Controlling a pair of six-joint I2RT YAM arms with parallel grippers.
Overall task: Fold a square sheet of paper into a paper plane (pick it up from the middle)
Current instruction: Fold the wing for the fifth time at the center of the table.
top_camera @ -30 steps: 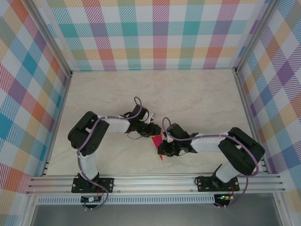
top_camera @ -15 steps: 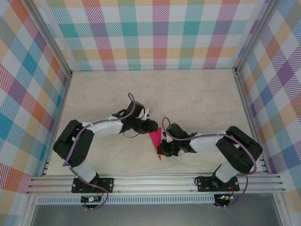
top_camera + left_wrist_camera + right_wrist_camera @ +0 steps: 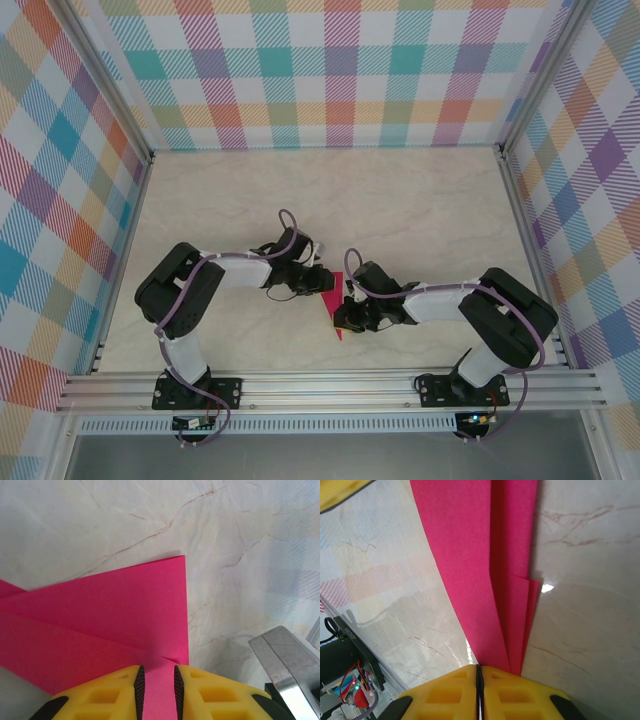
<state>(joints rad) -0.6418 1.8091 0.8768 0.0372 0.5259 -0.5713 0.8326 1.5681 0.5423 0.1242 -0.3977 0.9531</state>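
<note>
Mid-fold, dart half made. R gripper [image 3: 479, 670] pressed together, pinching paper [image 3: 470, 540] right at its tips. L gripper [image 3: 157, 675] jaws slightly apart, paper in the gap. Next, prob: L nips, folds over w/o tearing.

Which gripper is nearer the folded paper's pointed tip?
Right. The right gripper sits closed at the tip; the left gripper straddles the far, wider end of the folded paper.
</note>
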